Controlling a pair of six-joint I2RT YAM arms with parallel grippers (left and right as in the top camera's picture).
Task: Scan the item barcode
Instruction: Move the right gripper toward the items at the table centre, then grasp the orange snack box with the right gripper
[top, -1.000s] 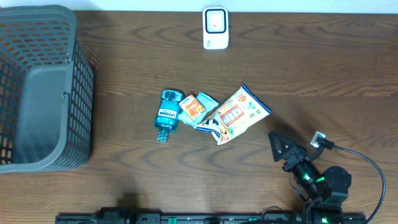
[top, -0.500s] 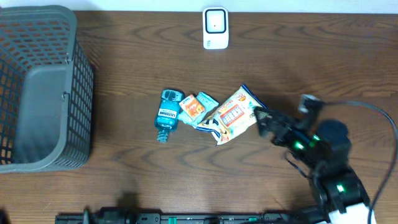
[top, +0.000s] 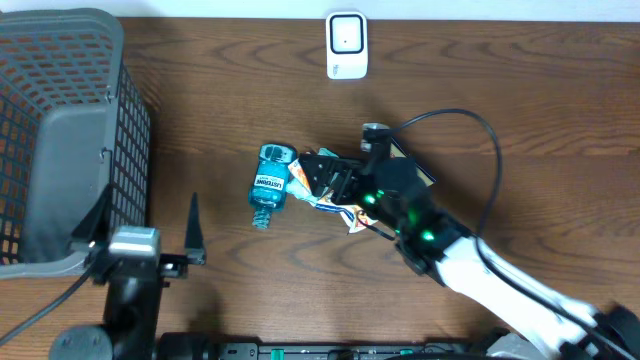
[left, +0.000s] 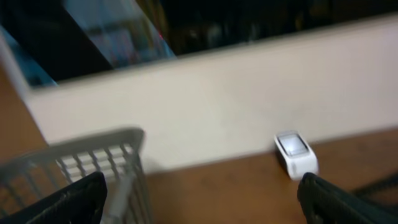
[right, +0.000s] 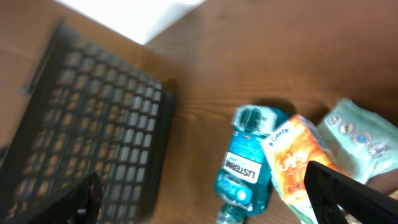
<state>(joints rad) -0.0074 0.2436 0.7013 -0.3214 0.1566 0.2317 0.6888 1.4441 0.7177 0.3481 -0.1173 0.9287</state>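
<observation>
Fingers of right gripper (right: 208, 196) stand apart above orange snack packet (top: 312, 176), beside blue plastic mouthwash bottle (top: 270, 186), frame centre. Left gripper (left: 199, 205), lower left, likewise spread, empty. White box-shaped scanner (top: 347, 45) top centre.

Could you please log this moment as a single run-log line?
left tool: open, beside basket | right tool: open, above orange packet beside mouthwash bottle | held: nothing

Blue mouthwash bottle (right: 244, 175) lies beside orange packet (right: 291, 165), near basket (right: 93, 124).
</observation>
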